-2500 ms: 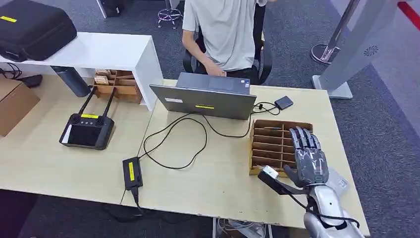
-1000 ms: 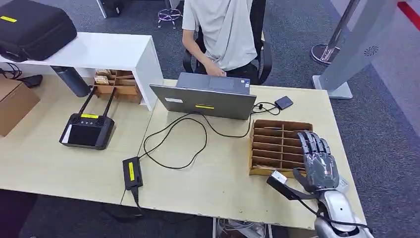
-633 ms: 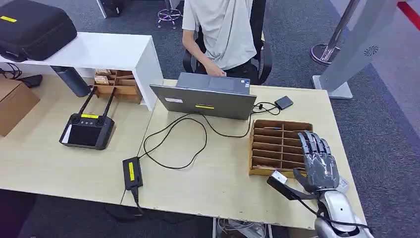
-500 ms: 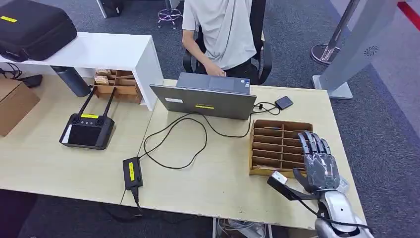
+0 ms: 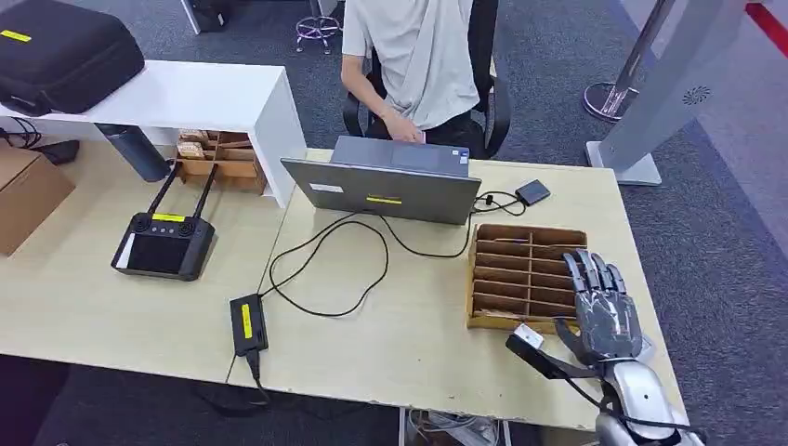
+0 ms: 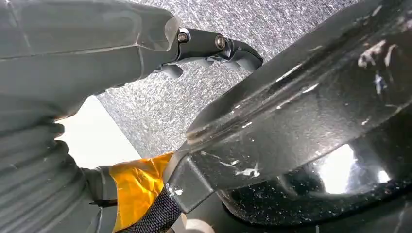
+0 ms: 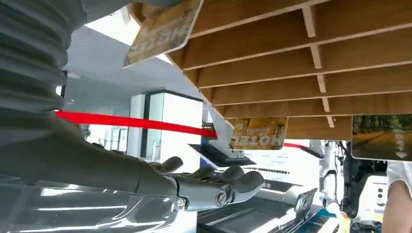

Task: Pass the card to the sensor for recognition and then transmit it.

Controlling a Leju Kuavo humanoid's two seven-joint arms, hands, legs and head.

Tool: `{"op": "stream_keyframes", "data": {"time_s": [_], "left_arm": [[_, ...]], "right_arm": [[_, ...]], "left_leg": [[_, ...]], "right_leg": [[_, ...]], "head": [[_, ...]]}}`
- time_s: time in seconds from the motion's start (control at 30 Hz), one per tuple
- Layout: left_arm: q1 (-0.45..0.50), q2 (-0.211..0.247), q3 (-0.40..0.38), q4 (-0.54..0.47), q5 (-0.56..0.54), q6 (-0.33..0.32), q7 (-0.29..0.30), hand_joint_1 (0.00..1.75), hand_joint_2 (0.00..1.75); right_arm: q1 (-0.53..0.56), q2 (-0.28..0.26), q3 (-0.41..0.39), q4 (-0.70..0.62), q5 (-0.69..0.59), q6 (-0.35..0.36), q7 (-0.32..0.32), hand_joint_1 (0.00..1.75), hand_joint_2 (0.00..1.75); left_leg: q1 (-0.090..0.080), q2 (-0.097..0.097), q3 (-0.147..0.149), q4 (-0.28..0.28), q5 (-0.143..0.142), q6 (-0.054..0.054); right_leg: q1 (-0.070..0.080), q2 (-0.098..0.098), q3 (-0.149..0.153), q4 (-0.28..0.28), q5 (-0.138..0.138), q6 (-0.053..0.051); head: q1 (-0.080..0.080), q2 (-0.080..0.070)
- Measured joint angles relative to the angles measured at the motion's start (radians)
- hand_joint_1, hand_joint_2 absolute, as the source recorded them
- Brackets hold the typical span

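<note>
The right hand [image 5: 606, 314] hovers flat over the near right corner of the tabletop [image 5: 409, 316], with its fingers [image 5: 595, 274] stretched out and apart, and it holds nothing. The fingers reach over the right edge of the wooden card rack [image 5: 520, 274], which lies on the tabletop with its slots facing up. In the right wrist view, cards with yellow "HOTEL" print [image 7: 257, 134] stick out of the rack slots, and one more card [image 7: 163, 31] sits near the thumb; I cannot tell if the thumb touches it. A small black card sensor [image 5: 532, 192] lies behind the rack, beside the open laptop [image 5: 383, 190], and a cable joins them. A person in a light shirt [image 5: 423, 56] sits behind the laptop. The left hand [image 6: 214, 53] hangs over grey carpet, fingers curled in a little, with nothing in it.
</note>
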Motion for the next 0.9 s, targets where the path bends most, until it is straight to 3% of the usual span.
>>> {"op": "stream_keyframes", "data": {"time_s": [0.67,0.7,0.9], "left_arm": [[0.001,0.000,0.000,0.000,0.002,0.000,-0.003,0.00,1.75],[0.001,0.000,0.000,0.000,0.002,0.000,-0.003,0.00,1.75],[0.001,0.000,0.000,0.000,0.003,0.000,-0.003,0.00,1.75]], "right_arm": [[0.008,-0.005,-0.014,0.000,0.001,0.003,0.000,0.00,1.75],[0.007,-0.005,-0.014,0.000,0.001,0.003,0.000,1.75,1.75],[0.009,-0.005,-0.015,-0.001,-0.011,0.006,-0.003,1.75,1.75]], "left_leg": [[0.000,0.000,0.000,0.000,0.000,0.000],[0.000,0.000,0.000,0.000,0.000,0.000],[0.000,0.000,0.000,0.000,0.000,0.000]], "right_leg": [[0.000,0.000,0.000,0.000,0.000,0.000],[0.000,0.000,0.000,0.000,0.000,0.000],[0.000,0.000,0.000,0.000,0.000,0.000]], "head": [[0.000,0.000],[0.000,0.000],[0.000,0.000]]}}
